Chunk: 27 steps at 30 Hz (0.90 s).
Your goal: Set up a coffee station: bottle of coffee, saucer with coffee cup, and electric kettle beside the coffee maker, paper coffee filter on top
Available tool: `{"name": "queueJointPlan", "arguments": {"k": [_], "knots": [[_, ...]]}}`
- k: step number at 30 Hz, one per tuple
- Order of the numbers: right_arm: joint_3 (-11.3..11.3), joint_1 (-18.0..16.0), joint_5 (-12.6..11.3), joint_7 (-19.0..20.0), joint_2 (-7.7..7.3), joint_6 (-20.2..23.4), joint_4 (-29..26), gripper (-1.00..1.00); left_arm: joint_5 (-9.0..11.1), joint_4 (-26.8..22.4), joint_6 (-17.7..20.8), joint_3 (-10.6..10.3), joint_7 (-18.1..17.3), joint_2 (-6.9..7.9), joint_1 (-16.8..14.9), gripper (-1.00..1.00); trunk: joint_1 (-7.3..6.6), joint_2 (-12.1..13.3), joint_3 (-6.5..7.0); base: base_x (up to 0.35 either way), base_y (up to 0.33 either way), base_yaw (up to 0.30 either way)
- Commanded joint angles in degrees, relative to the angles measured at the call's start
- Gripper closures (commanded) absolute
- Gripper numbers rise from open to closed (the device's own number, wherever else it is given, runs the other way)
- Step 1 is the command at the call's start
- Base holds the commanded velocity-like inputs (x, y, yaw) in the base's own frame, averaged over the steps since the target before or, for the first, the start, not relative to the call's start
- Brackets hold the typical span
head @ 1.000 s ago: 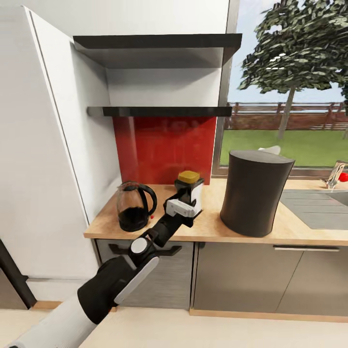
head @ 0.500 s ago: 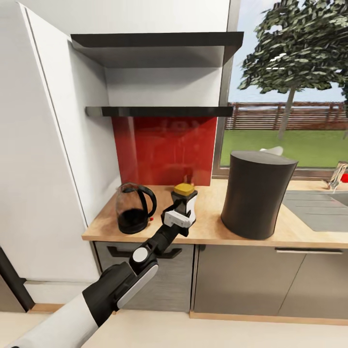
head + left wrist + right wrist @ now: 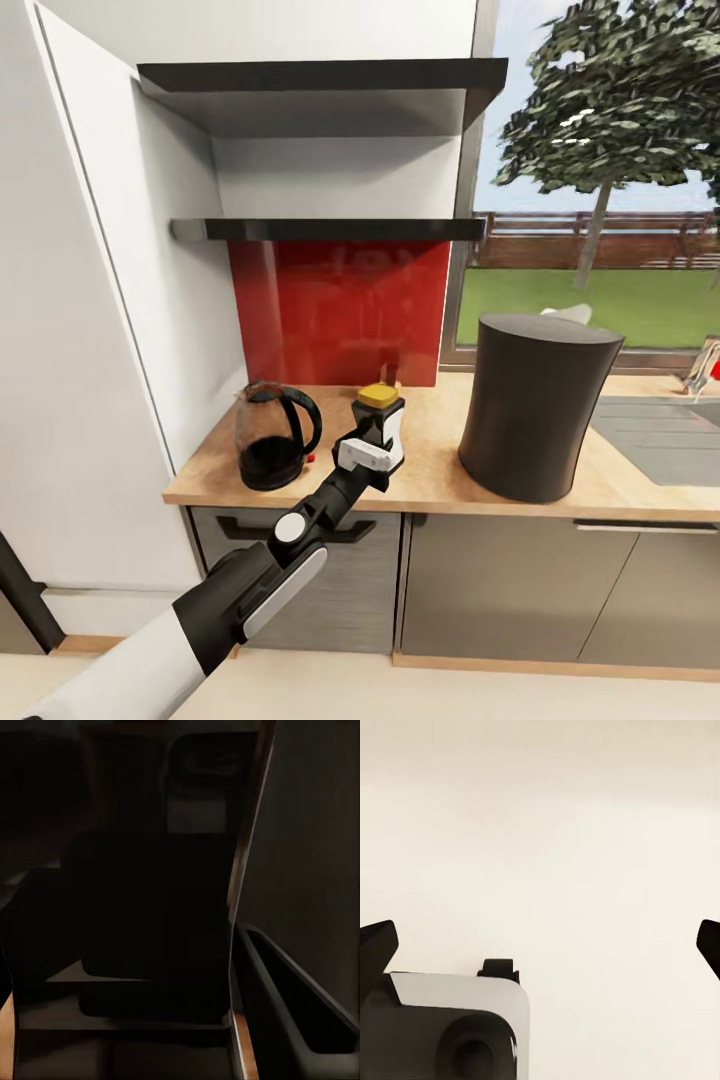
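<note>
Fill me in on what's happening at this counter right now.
The robot's left gripper is closed around a small dark brown jar with a yellow lid, holding it low over or on the light wood-grain countertop. The jar sits between the smoky glass kettle with a black handle and the tall dark grey coffee maker. The right gripper hangs open over a plain pale surface, holding nothing.

On the bench (image 3: 440, 480), the jar (image 3: 379, 408) stands central; the kettle (image 3: 270, 437) at its nine o'clock, the coffee maker (image 3: 530, 405) at three o'clock.
</note>
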Motion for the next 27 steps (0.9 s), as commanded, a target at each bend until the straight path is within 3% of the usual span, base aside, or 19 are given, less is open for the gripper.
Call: {"name": "queueJointPlan", "arguments": {"k": [1,27], "knots": [[0.1,0.0,0.1,0.0,-0.01,-0.2,0.0,-1.0,0.5,0.0,-0.3,-0.3,0.4,0.07,-0.1,1.0,0.23,-0.5,-0.26,0.002,0.0,0.0],[0.1,0.0,0.1,0.0,-0.01,-0.2,0.0,-1.0,0.7,-0.1,-0.3,-0.3,0.3,0.06,-0.1,1.0,5.94,-10.9,-4.93,0.0,0.0,0.0]]}}
